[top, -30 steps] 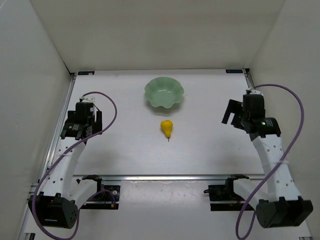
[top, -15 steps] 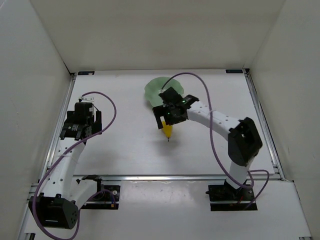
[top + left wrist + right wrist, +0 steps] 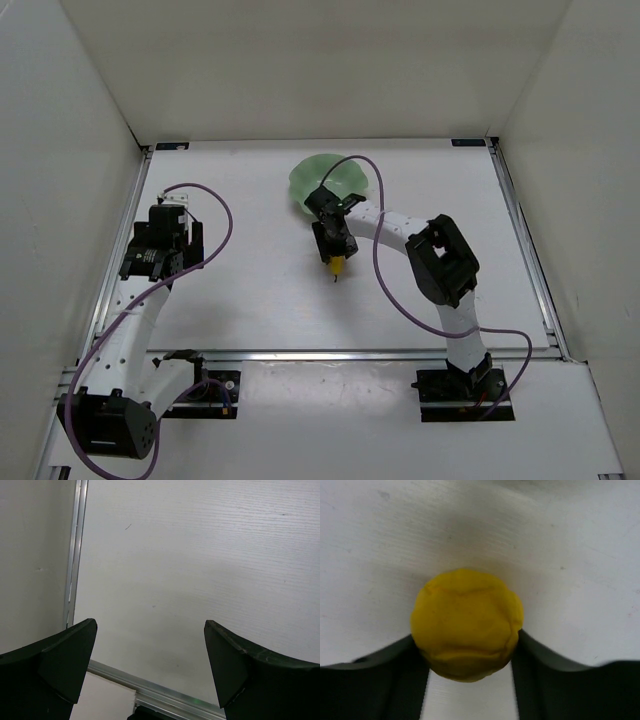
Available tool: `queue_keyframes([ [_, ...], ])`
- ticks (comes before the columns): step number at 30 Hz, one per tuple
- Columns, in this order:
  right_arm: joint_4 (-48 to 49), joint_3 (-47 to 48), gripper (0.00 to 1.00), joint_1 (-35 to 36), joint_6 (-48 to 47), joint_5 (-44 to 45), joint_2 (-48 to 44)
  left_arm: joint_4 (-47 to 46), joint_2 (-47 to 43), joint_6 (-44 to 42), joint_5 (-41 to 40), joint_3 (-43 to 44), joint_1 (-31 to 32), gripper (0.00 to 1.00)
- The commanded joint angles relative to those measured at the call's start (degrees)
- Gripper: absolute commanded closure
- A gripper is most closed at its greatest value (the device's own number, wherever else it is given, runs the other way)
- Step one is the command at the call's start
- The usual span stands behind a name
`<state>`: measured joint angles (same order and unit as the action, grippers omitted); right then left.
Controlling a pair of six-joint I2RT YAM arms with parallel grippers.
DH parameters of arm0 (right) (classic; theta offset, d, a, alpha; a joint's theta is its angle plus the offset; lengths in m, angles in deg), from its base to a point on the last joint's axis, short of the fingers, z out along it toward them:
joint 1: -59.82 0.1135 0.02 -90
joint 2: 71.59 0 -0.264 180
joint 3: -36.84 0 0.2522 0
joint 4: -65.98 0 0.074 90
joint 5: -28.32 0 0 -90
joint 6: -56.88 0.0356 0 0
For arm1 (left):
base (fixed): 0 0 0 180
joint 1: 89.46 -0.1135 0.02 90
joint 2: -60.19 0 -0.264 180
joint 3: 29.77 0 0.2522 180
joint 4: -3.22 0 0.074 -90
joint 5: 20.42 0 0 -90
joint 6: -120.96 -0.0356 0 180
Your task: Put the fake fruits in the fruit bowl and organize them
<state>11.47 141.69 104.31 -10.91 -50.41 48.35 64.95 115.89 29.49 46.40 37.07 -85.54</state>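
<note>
Your right claw (image 3: 467, 655) is closed most of the way on the yellow pear (image 3: 466, 622). In the right wrist view its two dark fingers (image 3: 395, 675) press against the fruit on either side, and the pear's rounded end faces the camera. From above, the right arm reaches leftward across the table (image 3: 240, 300) to its middle, and only the narrow end of the pear shows below the claw, with its thin dark stem pointing toward the near edge. You cannot tell from these views whether the pear rests on the table or is lifted just clear of it. The mint-green fruit bowl (image 3: 303, 180) sits just beyond the claw, toward the far wall, and holds no fruit that you can see. The right arm and its purple cable (image 3: 385, 290) cross over the bowl's right side and hide part of its wavy rim. Your left claw (image 3: 150, 630) is wide open with nothing between its fingers. It is folded back over the left side of the table, well apart from the pear and the bowl. Its wrist view shows bare white table and metal rails (image 3: 75, 555) along the left and bottom edges.
</note>
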Motion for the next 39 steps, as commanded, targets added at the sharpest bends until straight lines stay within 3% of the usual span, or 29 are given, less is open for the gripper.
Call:
queue_keyframes([
  [1,0.8,3.0,0.54,0.2,-0.3,0.5,0.1,-0.9,-0.9,0.4,0.8,0.4,-0.2,0.01],
  [2,0.8,3.0,0.64,0.2,-0.3,-0.1,-0.8,-0.9,-0.9,0.4,0.8,0.4,-0.2,0.01],
  [3,0.8,2.5,0.81,0.9,-0.9,-0.1,-1.7,-0.9,-0.9,0.4,0.8,0.4,-0.8,0.01],
  [5,1.4,2.0,0.89,1.5,-2.3,0.4,-4.9,-0.9,-0.9,0.4,0.8,-0.1,-0.8,0.01],
  [11,0.9,8.2,0.91,2.5,-6.0,-1.2,-10.3,-0.9,-0.9,0.4,0.8,-0.1,-0.8,0.01],
  [14,-0.4,20.0,0.91,-2.4,-3.2,-1.2,-6.5,-0.9,-0.9,0.4,0.8,-0.1,-0.8,0.01],
  [16,-1.2,31.5,0.84,-5.0,-1.6,-1.2,-2.2,-0.9,-0.3,0.4,0.8,-0.1,-0.8,0.01],
  [20,-1.9,45.8,0.74,-10.9,0.5,-5.7,11.0,-0.9,0.2,0.4,0.8,0.5,-0.8,0.01],
  [22,-0.9,46.7,0.7,-12.7,1.8,-5.7,12.7,-0.9,0.2,0.4,0.8,0.5,-0.8,0.01],
  [25,3.5,41.5,0.37,-15.0,2.6,-9.0,11.8,-0.9,0.2,0.4,0.8,0.5,-1.3,0.01],
  [26,6.9,40.3,0.19,-15.0,2.6,-11.5,11.8,-0.9,0.2,0.4,0.8,0.5,-1.3,0.01],
  [29,7.4,45.4,0.05,-15.7,-0.1,-17.9,12.4,-0.9,0.2,0.4,0.8,0.5,-1.8,0.01],
  [33,6.9,43.6,0.0,-15.7,-2.6,-20.1,8.9,-0.9,0.2,0.4,1.3,0.5,-1.8,0.01],
  [36,4.7,39.0,0.0,-15.7,-3.7,-15.5,1.8,-0.9,0.2,0.4,1.3,0.5,-1.8,0.01],
  [39,5.2,28.5,0.0,-15.7,-3.2,-8.0,-10.3,-0.9,-0.4,0.4,1.8,0.5,-1.8,0.01],
])
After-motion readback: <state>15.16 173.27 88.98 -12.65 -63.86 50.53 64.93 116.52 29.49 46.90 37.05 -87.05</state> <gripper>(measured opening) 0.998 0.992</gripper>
